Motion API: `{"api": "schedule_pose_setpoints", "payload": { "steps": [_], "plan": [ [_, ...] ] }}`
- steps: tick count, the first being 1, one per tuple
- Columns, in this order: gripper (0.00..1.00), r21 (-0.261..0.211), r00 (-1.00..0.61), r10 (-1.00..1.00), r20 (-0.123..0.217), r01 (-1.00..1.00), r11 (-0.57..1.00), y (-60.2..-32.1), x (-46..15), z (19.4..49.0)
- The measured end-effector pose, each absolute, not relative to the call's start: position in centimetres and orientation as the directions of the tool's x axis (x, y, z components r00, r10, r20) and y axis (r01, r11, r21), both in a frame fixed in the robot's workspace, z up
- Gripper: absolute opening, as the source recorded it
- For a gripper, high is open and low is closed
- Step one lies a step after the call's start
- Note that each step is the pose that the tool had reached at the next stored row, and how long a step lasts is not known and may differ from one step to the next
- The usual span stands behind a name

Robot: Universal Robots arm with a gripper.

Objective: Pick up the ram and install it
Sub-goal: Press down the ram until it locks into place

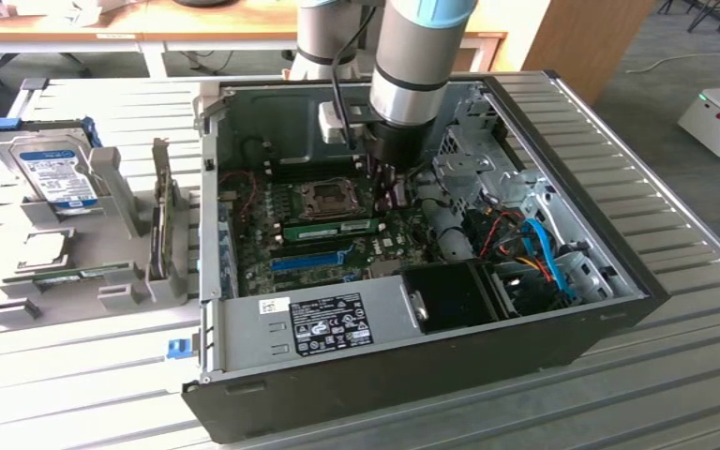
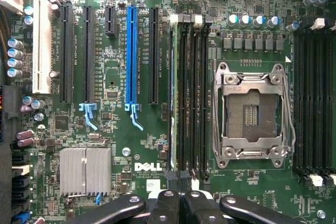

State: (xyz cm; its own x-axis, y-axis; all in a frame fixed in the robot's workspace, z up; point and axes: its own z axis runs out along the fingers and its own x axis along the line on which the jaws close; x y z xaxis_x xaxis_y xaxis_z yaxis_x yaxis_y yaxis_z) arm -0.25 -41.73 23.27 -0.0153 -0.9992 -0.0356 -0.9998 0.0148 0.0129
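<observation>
- The ram [image 1: 337,228] is thin, light, stiff and easy to break; hold its long flat sides
- The gripper [image 2: 178,200] is clenched, holding nothing

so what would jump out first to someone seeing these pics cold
The open computer case on the slatted table, with the robot arm reaching down into it over the motherboard. In the wrist view, the bright blue slot and the metal processor socket stand out on the green board, with the shut gripper close above the memory slots. A hard drive stands in a grey holder at the exterior view's left.
</observation>
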Motion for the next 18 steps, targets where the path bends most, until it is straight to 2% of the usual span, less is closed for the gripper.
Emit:
{"api": "schedule_pose_setpoints", "payload": {
  "steps": [18],
  "plan": [
    [0.11, 0.013, -0.015, -0.999, -0.036, -1.000, 0.015, -41.51, -0.23, 22.93]
  ]
}}
